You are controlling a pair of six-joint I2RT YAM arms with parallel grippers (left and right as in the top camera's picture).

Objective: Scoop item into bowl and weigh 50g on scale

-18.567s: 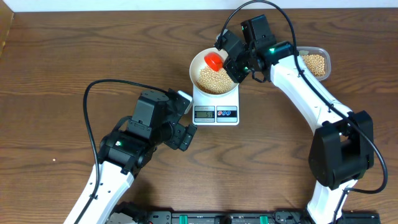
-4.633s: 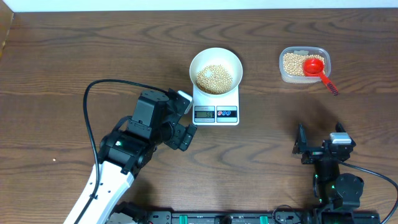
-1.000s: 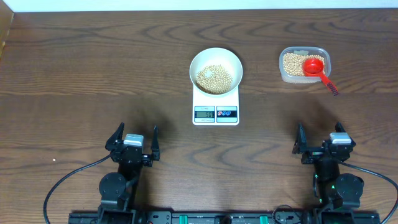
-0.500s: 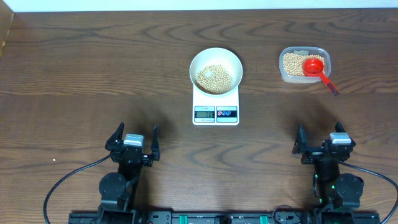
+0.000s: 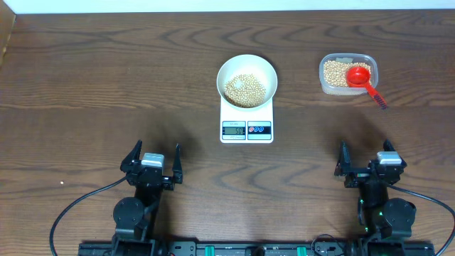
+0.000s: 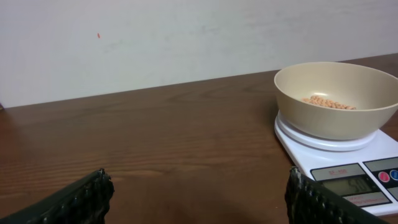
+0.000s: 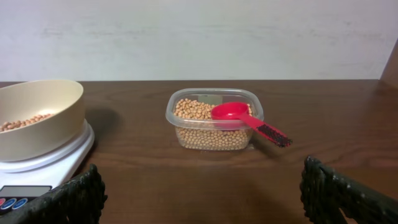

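The white bowl [image 5: 247, 80] stands on the white scale [image 5: 247, 125] at the table's middle, holding a layer of pale beans [image 5: 245, 89]. From the left wrist view the bowl [image 6: 336, 99] and scale [image 6: 348, 168] lie to the right; in the right wrist view the bowl [image 7: 38, 117] is at the left. My left gripper [image 5: 151, 162] rests near the front edge, open and empty, far from the scale. My right gripper [image 5: 370, 163] rests at the front right, also open and empty.
A clear plastic tub [image 5: 348, 74] of beans sits at the back right with a red scoop [image 5: 364, 80] lying in it, handle over the rim. The right wrist view shows the tub [image 7: 214, 118] and scoop [image 7: 245, 120] straight ahead.
Nothing has moved over the last second. Before that, the left arm drew back from beside the scale to the front edge.
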